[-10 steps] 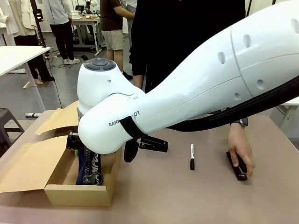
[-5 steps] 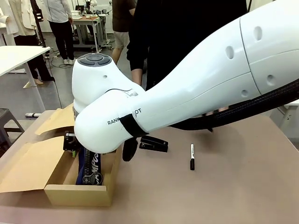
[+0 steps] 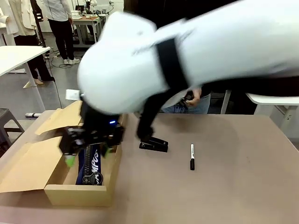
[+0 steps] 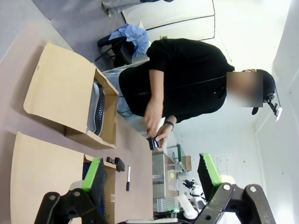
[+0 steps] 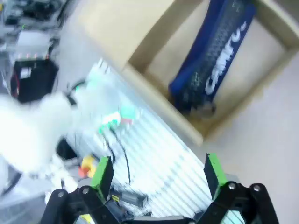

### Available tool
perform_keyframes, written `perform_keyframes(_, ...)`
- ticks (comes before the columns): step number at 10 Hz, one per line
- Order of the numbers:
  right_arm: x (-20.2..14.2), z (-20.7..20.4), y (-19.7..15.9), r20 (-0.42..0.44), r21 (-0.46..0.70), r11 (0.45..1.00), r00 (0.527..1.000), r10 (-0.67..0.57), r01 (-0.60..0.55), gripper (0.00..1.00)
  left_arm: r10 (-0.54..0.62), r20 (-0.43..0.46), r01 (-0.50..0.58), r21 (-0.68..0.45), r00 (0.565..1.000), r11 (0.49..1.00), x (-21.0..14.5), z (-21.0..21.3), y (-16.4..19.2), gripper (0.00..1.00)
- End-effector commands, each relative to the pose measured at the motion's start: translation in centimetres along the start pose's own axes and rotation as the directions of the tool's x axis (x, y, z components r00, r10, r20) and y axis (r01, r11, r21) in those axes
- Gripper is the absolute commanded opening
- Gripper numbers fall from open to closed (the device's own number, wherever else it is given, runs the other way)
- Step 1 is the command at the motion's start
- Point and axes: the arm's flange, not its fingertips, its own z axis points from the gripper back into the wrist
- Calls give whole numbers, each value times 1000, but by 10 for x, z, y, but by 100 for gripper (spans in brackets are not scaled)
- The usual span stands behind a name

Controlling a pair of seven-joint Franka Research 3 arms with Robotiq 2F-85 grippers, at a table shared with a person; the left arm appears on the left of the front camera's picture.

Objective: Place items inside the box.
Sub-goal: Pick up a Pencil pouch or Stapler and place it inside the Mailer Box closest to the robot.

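Well, the right gripper [image 3: 88,155] hangs wide open, holding nothing, well above the blue pouch [image 3: 92,164] lying in the box [image 3: 79,195]; the black stapler [image 3: 154,144] sits outside it.

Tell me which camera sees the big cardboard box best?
The front view: the box sits sharp and nearly whole, flap open, blue pouch inside. The left wrist view catches mostly its flap; the right wrist view gives a blurry part of its inside.

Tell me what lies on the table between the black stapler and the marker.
Nothing. In the front view the stretch of brown table between the black stapler and the marker is bare.
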Motion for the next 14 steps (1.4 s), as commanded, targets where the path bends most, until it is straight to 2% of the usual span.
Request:
perform_keyframes(1,-71,61,-58,-27,-53,999,1000,10,-12,100,-20,13,20,-29,1000,999,-3,-2,3,100)
perform_keyframes(3,-105,64,-72,-18,-72,995,997,-73,72,100,-20,13,20,-29,1000,999,-3,-2,3,100)
perform_keyframes(4,-98,51,-62,24,-149,965,976,-217,218,100,-20,13,20,-29,1000,999,-3,-2,3,100)
perform_keyframes(5,-88,73,-63,-30,-46,998,999,-40,39,100,-20,13,20,-29,1000,999,-3,-2,3,100)
perform_keyframes(6,-88,73,-63,-30,-46,998,999,-40,39,100,-20,13,20,-29,1000,999,-3,-2,3,100)
perform_keyframes(7,-107,69,-75,-17,-90,989,993,-118,116,100,-20,13,20,-29,1000,999,-3,-2,3,100)
perform_keyframes(8,-105,86,-84,21,38,995,995,-94,94,100,-20,13,20,-29,1000,999,-3,-2,3,100)
perform_keyframes(9,-125,113,-106,80,117,985,988,-136,126,100,-20,13,20,-29,1000,999,-3,-2,3,100)
perform_keyframes(10,-157,139,-131,147,179,965,965,-217,190,100,-20,13,20,-29,1000,999,-3,-2,3,100)
perform_keyframes(12,-228,174,-192,312,302,905,866,-390,299,100,-20,13,20,-29,1000,999,-3,-2,3,100)
perform_keyframes(13,-259,181,-226,357,362,861,800,-482,358,100,-20,13,20,-29,1000,999,-3,-2,3,100)
perform_keyframes(14,-287,183,-272,429,486,804,709,-560,342,100,-20,13,20,-29,1000,999,-3,-2,3,100)
